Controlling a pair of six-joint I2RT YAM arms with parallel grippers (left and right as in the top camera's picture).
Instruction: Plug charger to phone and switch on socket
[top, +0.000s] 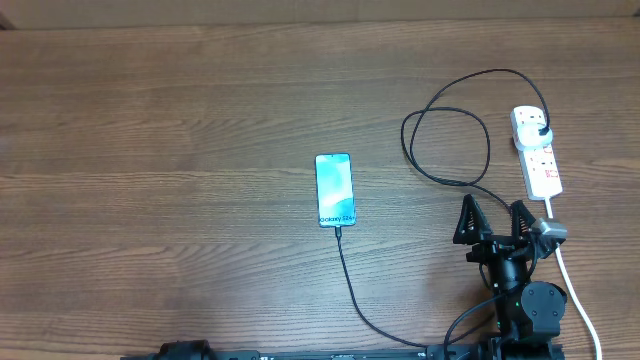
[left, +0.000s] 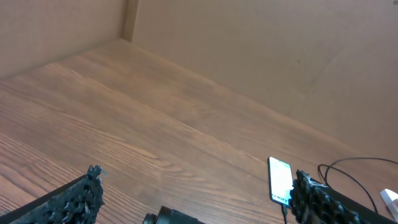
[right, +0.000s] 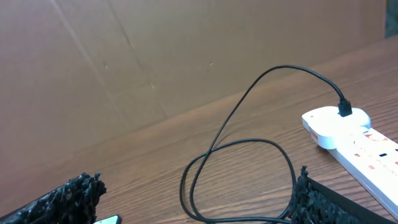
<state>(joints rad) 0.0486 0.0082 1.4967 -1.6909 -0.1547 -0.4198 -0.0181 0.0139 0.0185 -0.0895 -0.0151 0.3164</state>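
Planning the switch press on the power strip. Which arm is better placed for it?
Right. The right end effector, open, sits just beside the power strip. From the left end effector, the phone lies in between and the strip is much farther.

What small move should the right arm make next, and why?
Probably move the right gripper toward the socket, to reach its switch. The charger already seems to meet the phone's lower end, its plug head sits in the socket, and the right fingers stand open and empty, close by.
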